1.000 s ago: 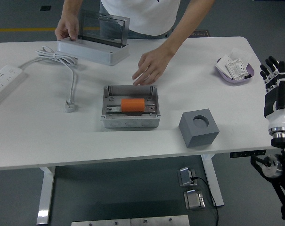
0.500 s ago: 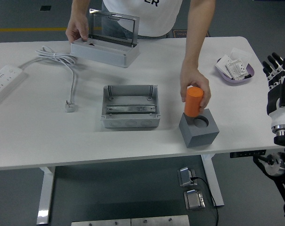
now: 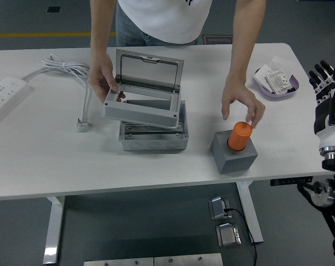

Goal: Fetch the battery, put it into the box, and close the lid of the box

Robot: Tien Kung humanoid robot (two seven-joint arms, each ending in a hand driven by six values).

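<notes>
At the bench's right edge the right hand (image 3: 325, 83) waits, fingers spread and empty; fetching comes first: reach the battery (image 3: 239, 136) standing in its holder (image 3: 233, 152).

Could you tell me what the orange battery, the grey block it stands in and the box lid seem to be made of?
Battery: smooth orange, probably plastic-sleeved. Block: matte grey, likely foam or plastic, with no shine. Lid: light grey plastic frame around a clear, see-through window.

No readable text, label or number anywhere.
</notes>
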